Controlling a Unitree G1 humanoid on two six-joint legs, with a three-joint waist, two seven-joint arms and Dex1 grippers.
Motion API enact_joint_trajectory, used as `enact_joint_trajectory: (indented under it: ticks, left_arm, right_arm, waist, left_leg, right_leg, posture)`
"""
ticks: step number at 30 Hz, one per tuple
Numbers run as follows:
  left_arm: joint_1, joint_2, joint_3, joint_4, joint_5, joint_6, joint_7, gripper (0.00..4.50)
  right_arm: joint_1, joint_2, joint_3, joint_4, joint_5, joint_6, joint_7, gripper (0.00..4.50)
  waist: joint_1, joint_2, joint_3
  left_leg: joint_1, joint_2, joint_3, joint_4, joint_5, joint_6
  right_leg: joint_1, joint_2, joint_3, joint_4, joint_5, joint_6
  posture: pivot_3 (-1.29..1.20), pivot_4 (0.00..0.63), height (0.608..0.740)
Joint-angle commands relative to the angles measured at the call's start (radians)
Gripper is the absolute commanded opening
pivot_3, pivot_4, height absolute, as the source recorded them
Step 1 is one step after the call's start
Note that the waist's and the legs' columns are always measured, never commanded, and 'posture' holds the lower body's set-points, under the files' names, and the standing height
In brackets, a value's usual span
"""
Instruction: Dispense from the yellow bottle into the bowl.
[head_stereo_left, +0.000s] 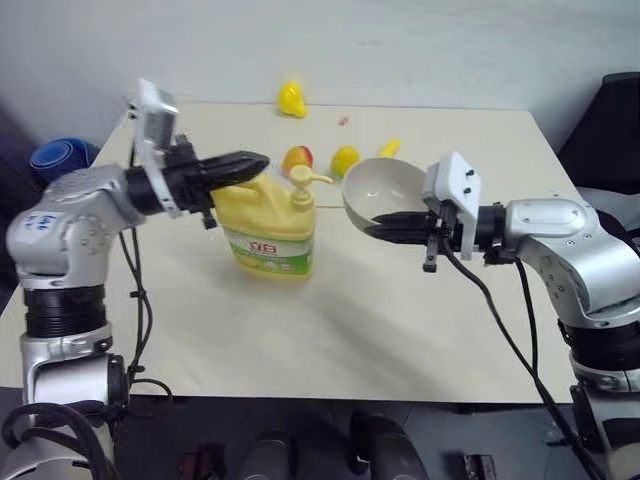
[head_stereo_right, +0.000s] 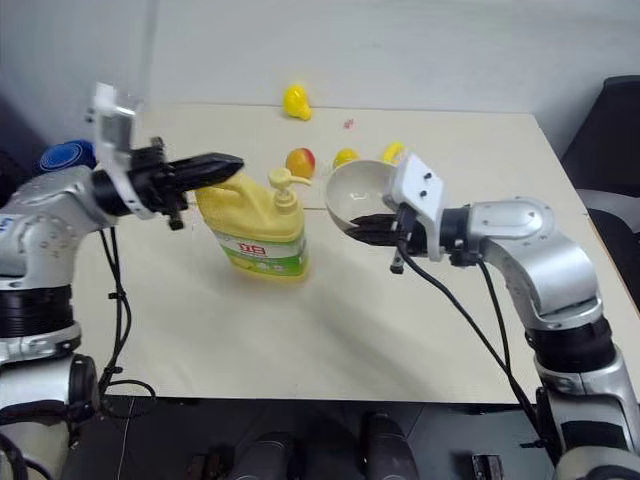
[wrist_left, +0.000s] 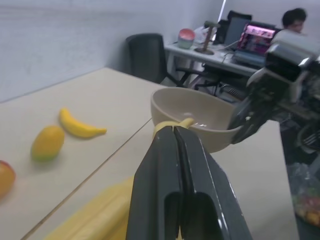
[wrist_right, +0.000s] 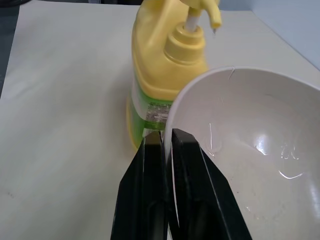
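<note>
Yellow bottle (head_stereo_left: 268, 225) stands between closed left fingers (head_stereo_left: 252, 162) and the right-held bowl (head_stereo_left: 385, 190).

Flat beige rectangular table (head_stereo_left: 330, 340) carries, near its far edge, a small yellow toy pear (head_stereo_left: 291, 99); nearer lie a red-yellow toy peach (head_stereo_left: 297, 157), yellow toy mango (head_stereo_left: 345, 159) and yellow toy banana (head_stereo_left: 389, 147).

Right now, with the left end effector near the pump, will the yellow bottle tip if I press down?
Probably not: the yellow bottle stands upright on a broad flat base on the table. It looks like rigid plastic, so it should hardly flex. The tall pump sits off-centre, so a sideways shove might rock it.
</note>
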Motion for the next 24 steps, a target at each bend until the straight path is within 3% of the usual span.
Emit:
enact_joint_trajectory:
  ticks: [1, 2, 6, 10, 13, 15, 17, 24]
  left_arm:
    - [0.158, 0.169, 0.068, -0.126, -0.153, 0.097, -0.243, 0.04]
    - [0.204, 0.207, 0.071, -0.161, -0.183, 0.117, -0.289, 0.04]
    - [0.345, 0.216, 0.066, -0.219, -0.132, 0.058, -0.226, 0.04]
    - [0.546, 0.122, 0.054, -0.302, -0.032, -0.111, -0.147, 0.04]
    - [0.683, 0.08, 0.023, -0.301, 0.083, -0.272, -0.131, 0.04]
    - [0.764, 0.086, 0.001, -0.297, 0.131, -0.317, -0.135, 0.0]
    - [0.808, 0.068, 0.012, -0.296, 0.165, -0.374, -0.099, 0.41]
    - [0.914, 0.008, 0.059, -0.19, 0.277, -0.655, -0.041, 2.49]
  right_arm:
    - [0.174, -0.068, -0.059, 0.149, -0.102, -0.214, 0.02, 0.0]
    - [0.214, -0.073, -0.06, 0.199, -0.133, -0.273, 0.013, 0.0]
    - [0.305, -0.034, -0.051, 0.409, -0.214, -0.544, 0.011, 0.0]
    - [0.308, 0.002, -0.045, 0.582, -0.262, -0.736, 0.006, 0.0]
    - [0.301, 0.032, -0.062, 0.634, -0.226, -0.76, 0.022, 0.0]
    - [0.305, 0.044, -0.07, 0.647, -0.202, -0.757, 0.044, 0.61]
    - [0.338, 0.044, -0.099, 0.613, -0.16, -0.776, 0.07, 1.2]
    - [0.549, 0.001, -0.275, 0.277, 0.111, -0.615, 0.145, 3.63]
  waist:
    - [-0.002, 0.0, 0.0]
    - [-0.003, 0.0, 0.0]
    - [0.0, 0.001, 0.005]
    - [-0.005, 0.004, 0.006]
    - [-0.005, 0.003, 0.007]
    - [-0.007, 0.003, 0.007]
    - [-0.003, 0.003, 0.008]
    - [0.017, 0.005, 0.008]
  left_leg:
    - [0.0, 0.0, 0.0, -0.001, 0.0, 0.0]
    - [0.0, 0.0, 0.001, -0.003, 0.0, 0.0]
    - [-0.001, -0.002, 0.004, 0.0, 0.0, 0.003]
    - [0.004, -0.005, 0.01, 0.0, 0.003, 0.007]
    - [0.01, -0.001, 0.011, -0.002, 0.002, 0.005]
    - [0.01, 0.002, 0.012, -0.002, 0.0, 0.002]
    - [0.01, 0.004, 0.012, -0.003, 0.0, 0.001]
    - [0.009, 0.004, 0.012, -0.001, -0.002, 0.004]
  right_leg:
    - [0.0, 0.0, -0.003, -0.001, 0.0, 0.0]
    - [0.0, 0.0, -0.005, -0.002, 0.0, 0.0]
    - [0.001, 0.0, -0.007, -0.002, 0.0, 0.001]
    - [0.003, -0.003, -0.002, -0.003, 0.005, 0.003]
    - [0.006, -0.003, 0.004, -0.004, 0.004, 0.001]
    - [0.005, 0.0, 0.003, -0.002, 0.003, 0.0]
    - [0.004, 0.0, 0.003, 0.0, 0.003, -0.001]
    - [0.004, -0.001, 0.002, -0.004, 0.003, -0.001]
  posture:
    - [0.0, 0.15, 0.74]
    - [0.0, 0.15, 0.74]
    - [0.0, 0.15, 0.74]
    - [0.0, 0.15, 0.74]
    - [0.0, 0.15, 0.74]
    - [0.0, 0.15, 0.74]
    - [0.0, 0.15, 0.74]
    - [0.0, 0.15, 0.74]
